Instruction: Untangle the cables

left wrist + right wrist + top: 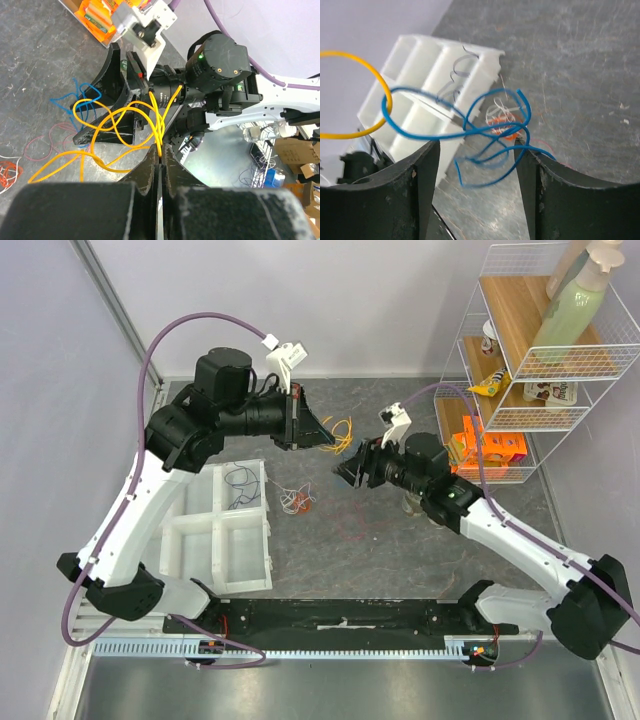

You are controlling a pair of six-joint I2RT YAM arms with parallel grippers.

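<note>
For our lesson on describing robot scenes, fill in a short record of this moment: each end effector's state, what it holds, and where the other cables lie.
Left end effector: shut on yellow cable
Right end effector: open, clamped on nothing
Blue cable: loops sit between the right fingers, crossing a yellow loop
White and red-orange cables: loose heap on the table, beside the tray
Dark cable: in a far compartment of the white tray
Task status: yellow and blue not yet separated

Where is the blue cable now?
The blue cable hangs between the open fingers of the right gripper in the right wrist view, looped round the yellow cable at left.
</note>
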